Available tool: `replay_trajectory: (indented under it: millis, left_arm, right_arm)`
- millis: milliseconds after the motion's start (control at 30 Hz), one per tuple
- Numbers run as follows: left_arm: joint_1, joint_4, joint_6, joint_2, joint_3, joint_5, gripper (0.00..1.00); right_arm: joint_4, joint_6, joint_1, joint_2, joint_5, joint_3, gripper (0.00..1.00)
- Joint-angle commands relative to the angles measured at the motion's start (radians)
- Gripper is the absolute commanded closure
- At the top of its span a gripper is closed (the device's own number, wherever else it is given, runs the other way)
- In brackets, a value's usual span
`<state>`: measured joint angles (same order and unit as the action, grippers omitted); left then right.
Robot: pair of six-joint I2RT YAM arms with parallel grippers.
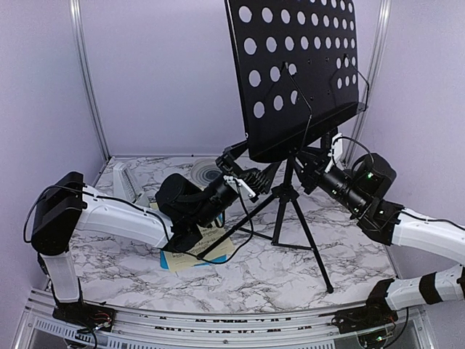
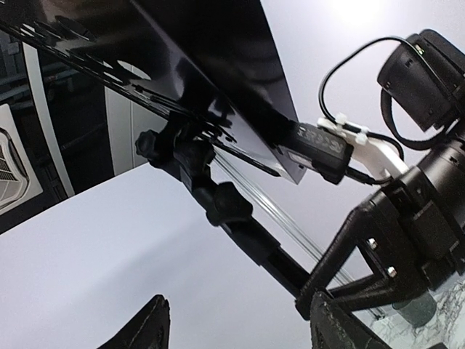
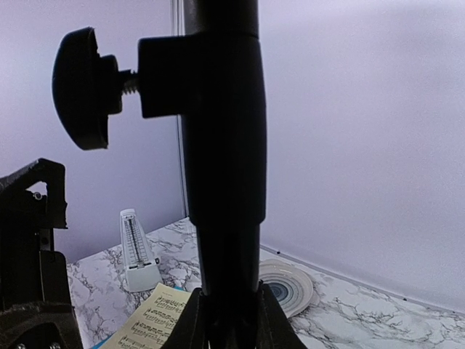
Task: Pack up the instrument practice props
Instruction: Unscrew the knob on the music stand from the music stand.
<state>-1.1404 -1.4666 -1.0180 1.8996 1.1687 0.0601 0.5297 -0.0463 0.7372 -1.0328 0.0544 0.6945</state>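
Top external view: the music stand (image 1: 298, 73) is upright on its tripod, centre-right of frame, with the desk unfolded. The sheet-music pages (image 1: 195, 253), yellow over blue, lie flat on the marble table (image 1: 290, 276) at lower left of the tripod, partly under the left arm. The metronome (image 1: 125, 182) stands at far left by the wall. A ringed plate (image 1: 205, 172) sits behind the arms.

Right wrist view: the right gripper (image 3: 227, 320) is clamped on the stand's pole at bottom centre, with the clamp knob (image 3: 83, 87) at upper left.

Left wrist view: the left gripper (image 2: 236, 331) is spread wide and holds nothing. It points up at the desk's underside and its knobs, apart from them.

Judgement: the step in hand is collapsing the stand, with the right arm steadying it. The next move likely calls for the left gripper to close on a knob or the desk edge. It will need care, because the right gripper sits close by.
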Motion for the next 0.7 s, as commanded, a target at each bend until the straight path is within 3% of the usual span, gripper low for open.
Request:
replay_trajectory:
  millis: [0,167,333,667]
  left_arm:
    - [-0.004,0.027,0.032,0.004,0.049,-0.023,0.34]
    - [-0.004,0.078,0.111,-0.053,-0.013,-0.027,0.33]
    - [-0.004,0.102,0.104,-0.087,-0.048,-0.051,0.31]
    - [-0.001,0.197,-0.068,0.009,0.186,-0.148,0.25]
  right_arm:
    - [-0.041,-0.024,-0.010,0.016,0.149,0.005,1.00]
    - [0.059,-0.074,-0.129,0.021,0.456,-0.035,1.00]
    - [0.041,-0.071,-0.134,0.017,0.412,-0.037,1.00]
    - [0.019,-0.066,-0.135,0.026,0.345,-0.035,1.00]
